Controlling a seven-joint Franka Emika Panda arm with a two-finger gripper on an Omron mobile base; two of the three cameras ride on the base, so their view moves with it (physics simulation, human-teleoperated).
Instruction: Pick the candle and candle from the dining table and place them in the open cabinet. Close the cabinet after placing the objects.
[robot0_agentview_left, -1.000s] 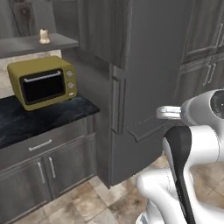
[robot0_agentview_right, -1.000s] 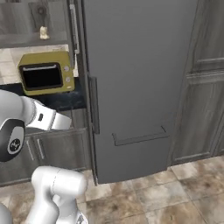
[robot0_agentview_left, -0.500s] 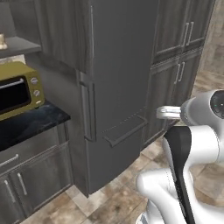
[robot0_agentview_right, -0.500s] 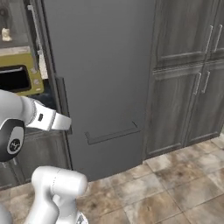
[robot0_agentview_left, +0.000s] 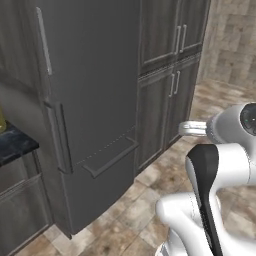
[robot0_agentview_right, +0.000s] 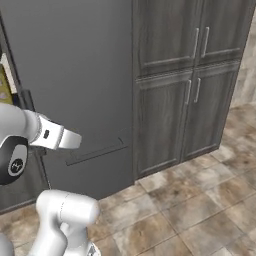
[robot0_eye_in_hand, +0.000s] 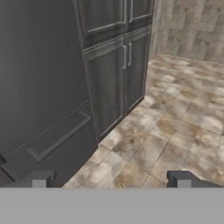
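Your gripper stands wide open and holds nothing: in the hand view its two dark fingertips rise far apart at the bottom, with bare tiled floor between them, and they touch nothing.

The hand looks down and forward at a tall dark grey fridge, its lower drawer handle running as a long protruding bar, and next to it a tall grey wood-grain pantry unit with panelled doors and slim vertical bar handles. These doors are all shut.

From the left base view you see the same fridge with its vertical handles, the pantry unit just to its right, and a corner of a black marbled counter at the left edge with grey drawers below. A sliver of yellow shows at the left edge above that counter; it is the toaster oven seen in the earlier views.

In the right base view the arm's forearm reaches across in front of the fridge.

You cannot make out either candle, the dining table or an open cabinet from here, so their direction cannot be told. No writing is readable.
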